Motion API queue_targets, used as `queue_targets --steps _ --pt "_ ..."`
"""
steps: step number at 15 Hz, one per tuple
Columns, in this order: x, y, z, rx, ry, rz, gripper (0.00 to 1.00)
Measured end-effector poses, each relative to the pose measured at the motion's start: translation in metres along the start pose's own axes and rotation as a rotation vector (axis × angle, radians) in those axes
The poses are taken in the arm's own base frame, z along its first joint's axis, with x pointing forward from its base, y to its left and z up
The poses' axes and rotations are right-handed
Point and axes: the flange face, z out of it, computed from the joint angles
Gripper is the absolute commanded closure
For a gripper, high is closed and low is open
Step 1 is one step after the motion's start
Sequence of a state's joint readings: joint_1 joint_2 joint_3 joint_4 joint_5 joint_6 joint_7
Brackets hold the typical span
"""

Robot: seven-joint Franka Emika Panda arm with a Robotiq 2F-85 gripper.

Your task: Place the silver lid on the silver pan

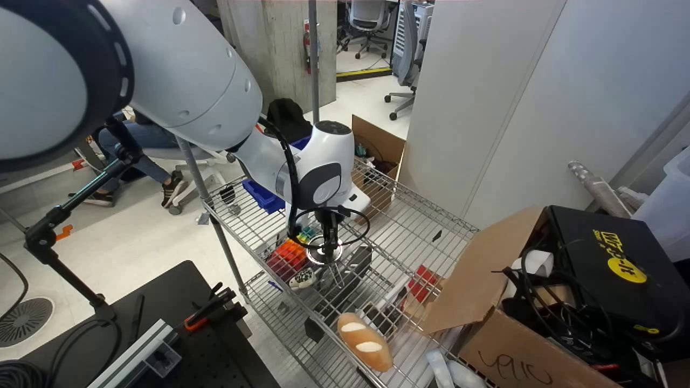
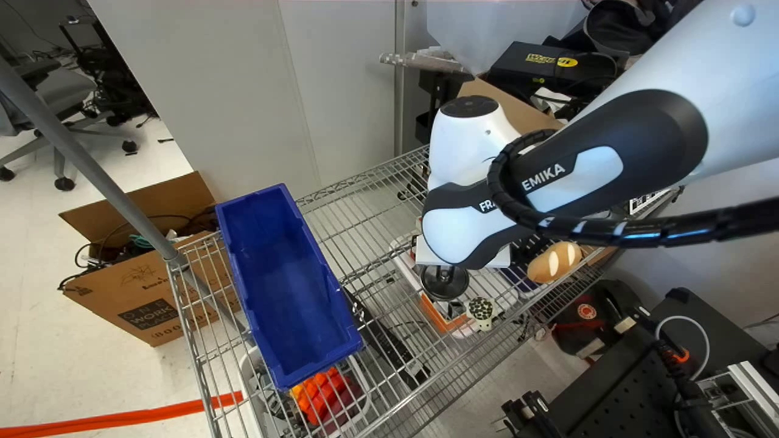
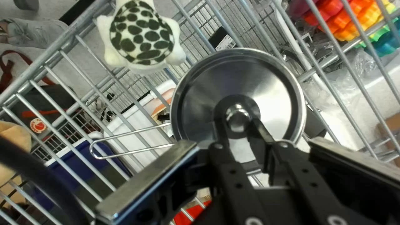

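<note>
The arm (image 1: 197, 81) is mostly white, its tool (image 3: 238, 122) black.

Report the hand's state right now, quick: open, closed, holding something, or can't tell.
Hand: partly open around the knob of the silver lid, one finger on each side.

The lid (image 3: 239, 82) is silver, the cream turtle (image 3: 142, 36) dark-spotted.
</note>
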State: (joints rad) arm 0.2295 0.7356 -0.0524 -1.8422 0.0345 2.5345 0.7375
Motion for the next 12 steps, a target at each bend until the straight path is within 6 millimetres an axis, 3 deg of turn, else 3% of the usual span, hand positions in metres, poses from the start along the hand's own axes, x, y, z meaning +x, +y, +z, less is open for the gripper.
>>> queue_targets --steps 6,12 --pt "0.002 -0.002 -0.005 0.015 0.017 -0.002 0.01" --pt "-0.018 0.006 -0.035 -0.021 -0.081 -0.068 0.00"
